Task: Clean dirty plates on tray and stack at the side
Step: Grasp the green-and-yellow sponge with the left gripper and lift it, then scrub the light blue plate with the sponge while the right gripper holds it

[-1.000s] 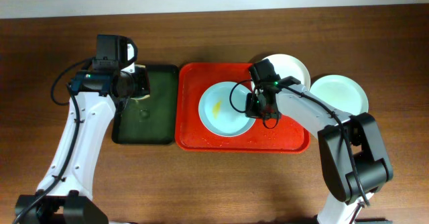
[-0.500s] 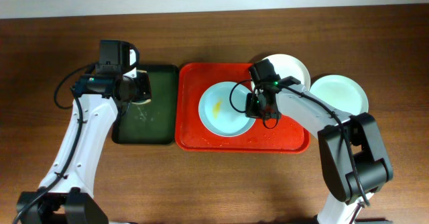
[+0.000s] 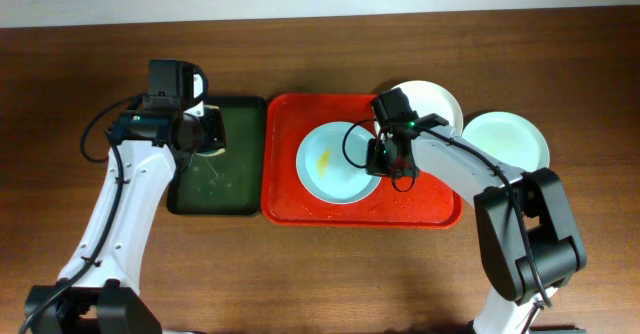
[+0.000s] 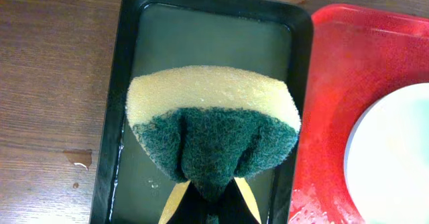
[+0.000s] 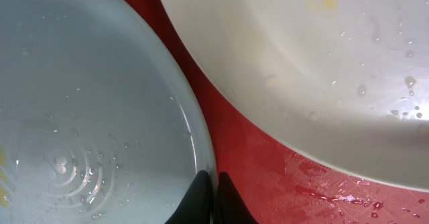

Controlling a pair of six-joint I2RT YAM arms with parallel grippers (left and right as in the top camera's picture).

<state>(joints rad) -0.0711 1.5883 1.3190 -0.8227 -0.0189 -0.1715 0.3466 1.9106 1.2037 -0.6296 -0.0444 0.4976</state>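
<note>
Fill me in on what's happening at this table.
The left gripper is shut on a yellow-and-green sponge above the dark green tray. The right gripper pinches the rim of the pale blue plate, which lies on the red tray with a yellow smear on it. A white plate overlaps the tray's far right corner; a mint green plate sits on the table.

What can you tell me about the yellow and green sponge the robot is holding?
The sponge is a soft block, pale yellow foam on one side and dark green scouring pad on the other. The left gripper pinches its green side, bending it into a curve. It is over the wet dark green plastic tray.
</note>
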